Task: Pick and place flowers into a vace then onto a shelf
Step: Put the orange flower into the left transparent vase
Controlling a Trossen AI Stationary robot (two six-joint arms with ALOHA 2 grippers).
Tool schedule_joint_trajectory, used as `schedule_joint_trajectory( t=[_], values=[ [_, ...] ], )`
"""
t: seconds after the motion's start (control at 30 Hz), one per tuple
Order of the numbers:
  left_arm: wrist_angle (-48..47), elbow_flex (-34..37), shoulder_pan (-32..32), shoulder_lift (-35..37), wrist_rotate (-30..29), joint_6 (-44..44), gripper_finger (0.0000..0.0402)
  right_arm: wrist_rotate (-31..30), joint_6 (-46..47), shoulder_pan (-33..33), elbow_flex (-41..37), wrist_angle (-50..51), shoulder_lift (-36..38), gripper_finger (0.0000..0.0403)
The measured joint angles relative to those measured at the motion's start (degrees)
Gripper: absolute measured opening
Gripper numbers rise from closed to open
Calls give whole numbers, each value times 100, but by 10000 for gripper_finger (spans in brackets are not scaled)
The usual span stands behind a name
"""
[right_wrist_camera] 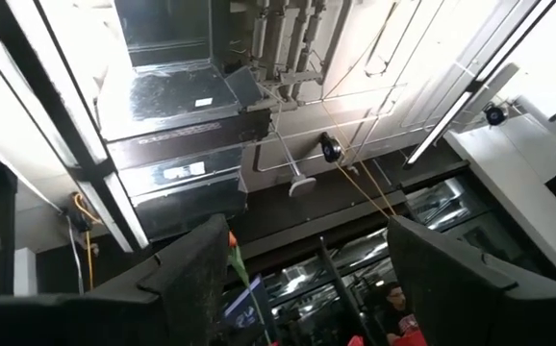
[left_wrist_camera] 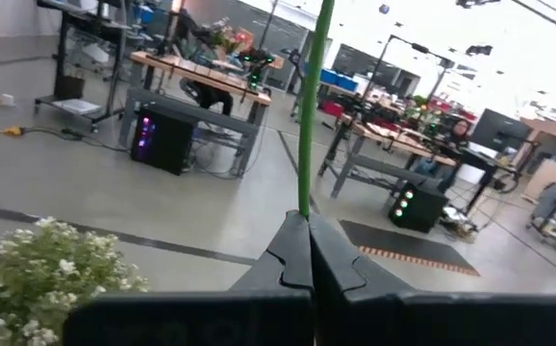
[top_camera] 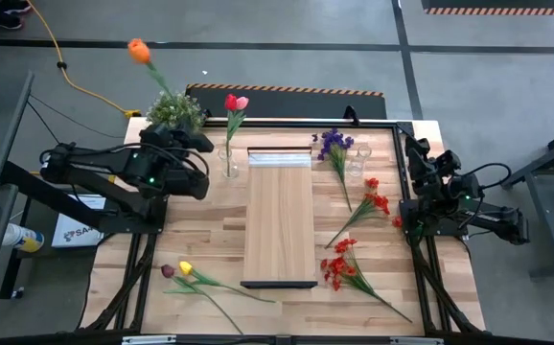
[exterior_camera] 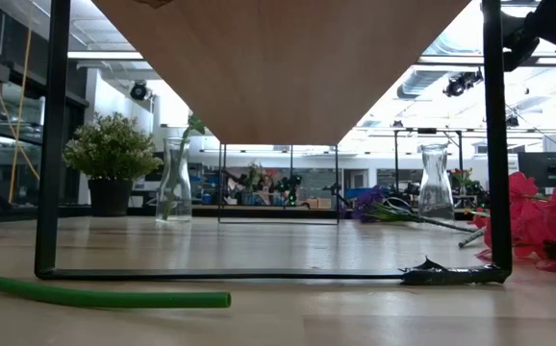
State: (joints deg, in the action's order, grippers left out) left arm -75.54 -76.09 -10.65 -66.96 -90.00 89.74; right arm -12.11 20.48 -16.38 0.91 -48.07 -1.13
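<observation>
My left gripper (top_camera: 173, 130) stands by the table's far left corner, next to the potted plant, shut on an orange tulip (top_camera: 139, 50) whose stem (left_wrist_camera: 309, 115) rises above the fingers. A red tulip (top_camera: 236, 103) stands in a glass vase (top_camera: 229, 161) left of the shelf (top_camera: 279, 216). A second, bare vase (top_camera: 358, 163) stands right of it. A purple sprig (top_camera: 334, 144), red sprays (top_camera: 373, 203) and yellow and dark purple tulips (top_camera: 183, 270) lie on the table. My right gripper (right_wrist_camera: 307, 279) waits open at the right edge, pointing up. My left gripper pinches the orange tulip's green stem (left_wrist_camera: 306, 204) between its two shut fingers. The fingers lie level and across the stem, pointing toward the table's far edge. The stem stands about upright, bloom on top; its part below the fingers is hidden by the gripper.
A bushy potted plant (top_camera: 174, 110) stands at the far left corner, close to my left gripper. More red sprays (top_camera: 346, 270) lie near the front right. The black table frame (top_camera: 402, 123) runs along the far and right edges. A green stem (exterior_camera: 95, 296) lies near the low camera.
</observation>
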Motion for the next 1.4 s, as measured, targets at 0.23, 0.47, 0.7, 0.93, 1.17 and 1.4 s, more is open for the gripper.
schedule_joint_trajectory(
  t=[0.23, 0.47, 0.7, 0.93, 1.17, 1.4],
  values=[
    [589, 0, -260, -81, 86, -484, 20, -4, -3, -2, 0, -2, 0, 272],
    [1978, -5, -248, -307, 712, -2249, 20, -125, -2, -2, -2, -9, 0, 272],
    [3272, 0, -246, -334, 1034, -3719, 20, -125, 3, -2, 0, -7, 0, 272],
    [4813, 0, -246, -330, 1699, -5506, 20, -104, 3, 0, 0, -7, 0, 271],
    [6157, 0, 2, -328, 2571, -7201, 20, -82, 3, -1, 0, -4, 1, 271],
    [6700, -1, 717, -328, 3725, -7602, 20, 179, 45, 0, -2, -2, 2, 272]
  ],
)
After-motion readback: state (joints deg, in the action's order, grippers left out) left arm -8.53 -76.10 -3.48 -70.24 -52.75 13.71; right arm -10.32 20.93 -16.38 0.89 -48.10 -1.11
